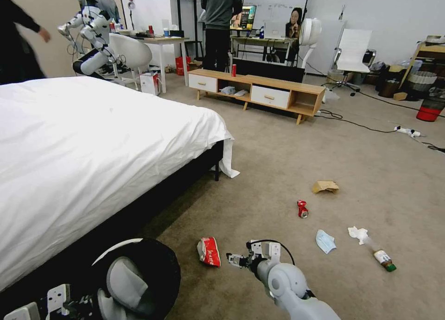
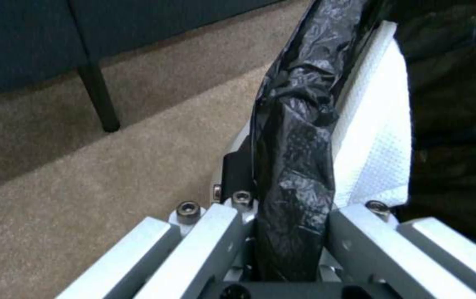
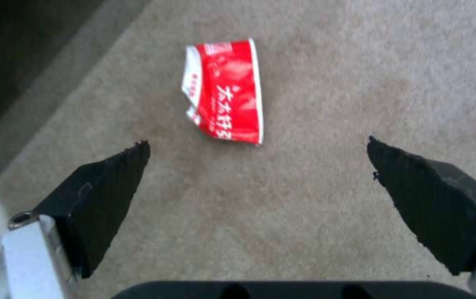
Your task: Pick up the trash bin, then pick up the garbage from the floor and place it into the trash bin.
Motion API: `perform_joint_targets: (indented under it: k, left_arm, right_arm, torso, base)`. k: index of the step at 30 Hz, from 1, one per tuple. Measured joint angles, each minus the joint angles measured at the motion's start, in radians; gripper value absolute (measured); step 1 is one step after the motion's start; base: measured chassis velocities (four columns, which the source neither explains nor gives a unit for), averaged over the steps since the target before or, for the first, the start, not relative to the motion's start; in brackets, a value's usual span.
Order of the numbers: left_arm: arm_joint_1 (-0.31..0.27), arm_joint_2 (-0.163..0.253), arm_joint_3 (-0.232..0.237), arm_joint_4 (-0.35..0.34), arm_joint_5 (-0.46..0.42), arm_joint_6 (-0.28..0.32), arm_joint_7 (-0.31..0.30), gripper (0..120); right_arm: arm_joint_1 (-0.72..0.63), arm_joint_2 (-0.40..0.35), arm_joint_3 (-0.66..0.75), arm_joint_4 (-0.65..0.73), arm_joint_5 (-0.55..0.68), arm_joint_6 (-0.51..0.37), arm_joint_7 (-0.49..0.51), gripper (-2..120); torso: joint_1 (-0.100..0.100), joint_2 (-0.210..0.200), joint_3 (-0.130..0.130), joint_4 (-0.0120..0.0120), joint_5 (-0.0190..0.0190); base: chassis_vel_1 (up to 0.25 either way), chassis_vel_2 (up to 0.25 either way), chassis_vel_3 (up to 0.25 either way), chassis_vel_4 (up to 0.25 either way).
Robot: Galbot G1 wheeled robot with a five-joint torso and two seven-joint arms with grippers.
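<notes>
We've got the trash bin [image 1: 139,273] low at our left, beside the bed [image 1: 92,144], with the left gripper [image 2: 290,232] pinching its bag-lined rim, black plastic bunched between the closed fingers. Out front, the right gripper [image 3: 257,166] hangs over the carpet [image 1: 287,171] with its pads [image 3: 111,182] spread wide, and the red-white crumpled wrapper [image 3: 227,106] lies flat just ahead of them, apart from both. We judge that wrapper feather-light, thin and crinkly, likely to slide or fold under a pad, so we'd come down square over its middle and nip across the narrow width, where the creased edge lifts off the pile. Farther off wait the crushed red can [image 1: 302,209], the blue face mask [image 1: 325,241], the white tissue [image 1: 358,233], the green-capped small bottle [image 1: 384,259] and the crumpled brown paper bag [image 1: 325,186].
</notes>
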Motion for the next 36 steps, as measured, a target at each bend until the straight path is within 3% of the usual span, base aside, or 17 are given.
perform_joint_targets:
  k: [24,36]
  left_arm:
    - [0.004,-0.012,-0.002,-0.014,0.004,0.0,0.004,1]
    - [0.002,-0.015,-0.005,-0.006,0.005,0.0,0.005,1]
  right_arm:
    - [0.084,0.017,-0.055,-0.076,0.001,0.036,-0.021,100]
    - [0.149,0.073,-0.117,-0.145,0.018,0.067,-0.027,100]
  torso:
    - [0.0,0.0,0.0,0.0,0.0001]
    - [0.0,0.0,0.0,0.0,0.0001]
  base:
    - [0.0,0.0,0.0,0.0]
    - [0.0,0.0,0.0,0.0]
